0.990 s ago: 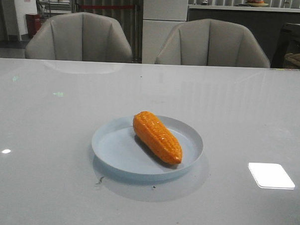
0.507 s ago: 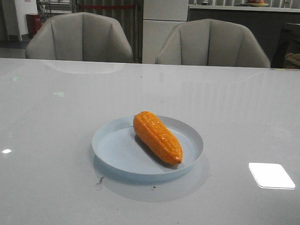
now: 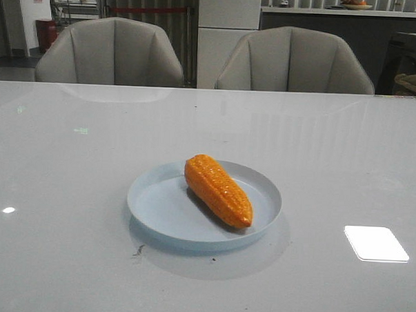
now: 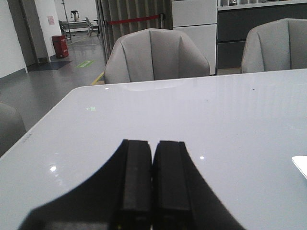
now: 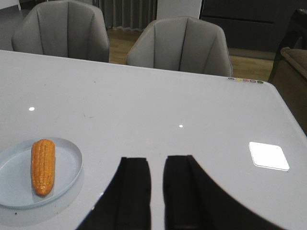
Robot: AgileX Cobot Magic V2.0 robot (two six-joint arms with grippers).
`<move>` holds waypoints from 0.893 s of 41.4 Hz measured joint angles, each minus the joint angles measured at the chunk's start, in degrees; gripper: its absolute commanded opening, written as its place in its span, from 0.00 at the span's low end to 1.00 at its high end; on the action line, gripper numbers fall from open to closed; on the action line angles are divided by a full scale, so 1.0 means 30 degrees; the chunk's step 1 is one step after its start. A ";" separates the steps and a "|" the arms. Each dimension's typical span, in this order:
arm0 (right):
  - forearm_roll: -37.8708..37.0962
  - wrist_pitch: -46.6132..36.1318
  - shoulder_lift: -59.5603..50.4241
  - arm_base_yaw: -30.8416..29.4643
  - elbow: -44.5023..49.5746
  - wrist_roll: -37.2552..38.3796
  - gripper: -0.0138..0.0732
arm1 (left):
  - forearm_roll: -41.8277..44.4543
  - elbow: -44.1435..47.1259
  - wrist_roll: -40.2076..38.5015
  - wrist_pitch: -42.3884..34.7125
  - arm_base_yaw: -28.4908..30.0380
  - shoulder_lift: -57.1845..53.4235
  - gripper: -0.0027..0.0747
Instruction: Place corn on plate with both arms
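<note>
In the front view, the corn [image 3: 218, 189] lies inside the plate [image 3: 157, 209], a little right of the plate's centre. It is placed diagonally: the thick end points to the upper left of the frame and the narrow tip points to the lower right, close to the rim. The plate stands on the grey table [image 3: 70, 157], near the middle of the frame. Neither arm appears in this view. Two pale chairs [image 3: 110, 51] stand behind the far edge of the table. A bright white patch of light [image 3: 375, 243] is on the table surface in the lower right.

In the left wrist view, the left gripper [image 4: 152, 179] sits at the bottom centre, and its two black fingers [image 4: 135, 177] are pressed together with nothing between them.

In the right wrist view, the right gripper [image 5: 156, 191] is at the bottom centre with a narrow gap between its fingers, and it holds nothing. The plate with the corn is at the lower left of that frame, well apart from the gripper.
</note>
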 measured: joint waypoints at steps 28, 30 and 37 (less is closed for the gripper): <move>0.5075 -1.4363 -0.2146 0.1145 1.2115 0.0000 0.24 | 0.0000 0.0000 0.0000 0.0038 0.0000 0.0000 0.15; 0.5035 -1.4514 -0.2146 0.1263 1.2368 0.0000 0.23 | 0.0000 0.0000 0.0000 0.0038 0.0000 0.0000 0.15; 0.4397 -1.4560 -0.2146 0.1286 1.2461 0.0000 0.23 | 0.0000 0.0000 0.0000 0.0038 0.0000 0.0000 0.15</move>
